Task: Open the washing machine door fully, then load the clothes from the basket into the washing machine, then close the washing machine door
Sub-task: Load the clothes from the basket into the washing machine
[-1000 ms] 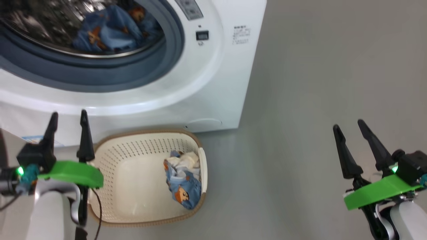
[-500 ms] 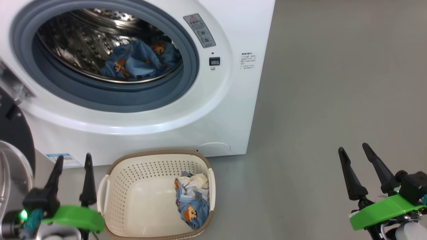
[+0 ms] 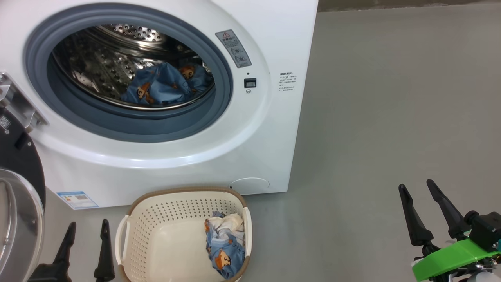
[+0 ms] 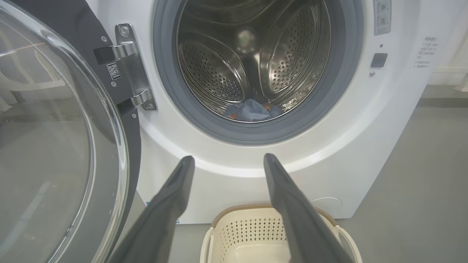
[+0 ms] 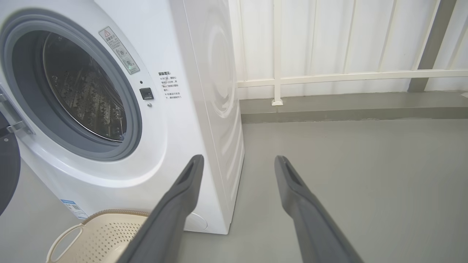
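The white washing machine [image 3: 270,129] stands with its black door [image 3: 17,203] swung out to the left, glass bowl [image 4: 44,146] facing me. A blue bear-print garment [image 3: 160,88] lies in the steel drum [image 4: 252,54]. On the floor in front sits the cream basket [image 3: 156,219], with another bear-print garment and white cloth [image 3: 225,244] bunched at its right side. My left gripper [image 3: 88,227] is open at the bottom left, just left of the basket, holding nothing. My right gripper [image 3: 417,186] is open and holding nothing over bare floor at the lower right.
Grey floor [image 3: 391,117] stretches to the right of the machine. A white panelled wall with a rail [image 5: 347,76] runs behind it. The door's metal hinge [image 4: 131,69] sits on the left of the opening.
The head camera has tilted up, so the drum opening and door now show lower and more fully. Both grippers sit lower in the picture, the left one mostly past the bottom edge.
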`<state>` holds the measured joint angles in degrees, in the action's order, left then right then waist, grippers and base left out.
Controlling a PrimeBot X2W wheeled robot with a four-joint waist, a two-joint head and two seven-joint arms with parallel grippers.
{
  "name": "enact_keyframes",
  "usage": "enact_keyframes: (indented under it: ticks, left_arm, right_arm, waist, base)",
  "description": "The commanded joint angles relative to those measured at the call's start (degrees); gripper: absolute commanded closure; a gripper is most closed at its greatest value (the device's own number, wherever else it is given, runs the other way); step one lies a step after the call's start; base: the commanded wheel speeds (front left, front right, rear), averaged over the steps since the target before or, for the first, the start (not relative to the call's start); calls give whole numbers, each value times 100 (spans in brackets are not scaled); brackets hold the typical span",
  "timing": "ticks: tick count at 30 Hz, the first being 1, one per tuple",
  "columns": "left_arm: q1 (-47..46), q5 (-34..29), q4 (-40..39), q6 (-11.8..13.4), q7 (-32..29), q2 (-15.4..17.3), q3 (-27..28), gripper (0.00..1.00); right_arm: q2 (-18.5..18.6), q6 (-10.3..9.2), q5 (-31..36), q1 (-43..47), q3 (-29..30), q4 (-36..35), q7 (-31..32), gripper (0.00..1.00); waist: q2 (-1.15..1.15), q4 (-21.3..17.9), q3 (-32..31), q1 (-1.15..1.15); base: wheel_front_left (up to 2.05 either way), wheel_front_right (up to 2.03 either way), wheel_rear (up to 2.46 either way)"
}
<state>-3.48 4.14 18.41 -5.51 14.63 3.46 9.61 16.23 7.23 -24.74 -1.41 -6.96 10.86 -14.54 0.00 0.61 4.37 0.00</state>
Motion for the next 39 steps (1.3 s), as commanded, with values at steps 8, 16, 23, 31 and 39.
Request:
enact_keyframes:
  ticks: [8, 16, 23, 31, 39]
  left_arm:
    - [11, 44, -261, -20, 37, 57, 187, 0]
    - [-30, 92, -215, -30, 37, 22, 158, 0]
    - [-243, 292, 59, -67, 37, -21, 62, 0]
    - [-575, 492, 674, -134, 37, -42, -138, 0]
    - [-1200, 752, 1723, -183, 37, -51, -493, 0]
  right_arm:
    - [63, 25, 2, 52, -42, -163, -46, 0]
    - [46, 25, 14, -74, -59, -193, -46, 0]
    - [-47, 25, 37, -255, -30, -212, -46, 0]
    - [-151, 25, 53, -485, 7, -243, -46, 0]
    - [-208, 25, 64, -818, 11, -294, -46, 0]
  waist:
    - [0, -4, -2, 0]
    - [0, -50, 169, 0]
    - [0, -87, 468, 0]
    - [0, -113, 803, 0]
    - [0, -199, 1311, 0]
  base:
    - [0, 0, 0]
    - [0, 0, 0]
    - [0, 0, 0]
    - [0, 0, 0]
    - [0, 0, 0]
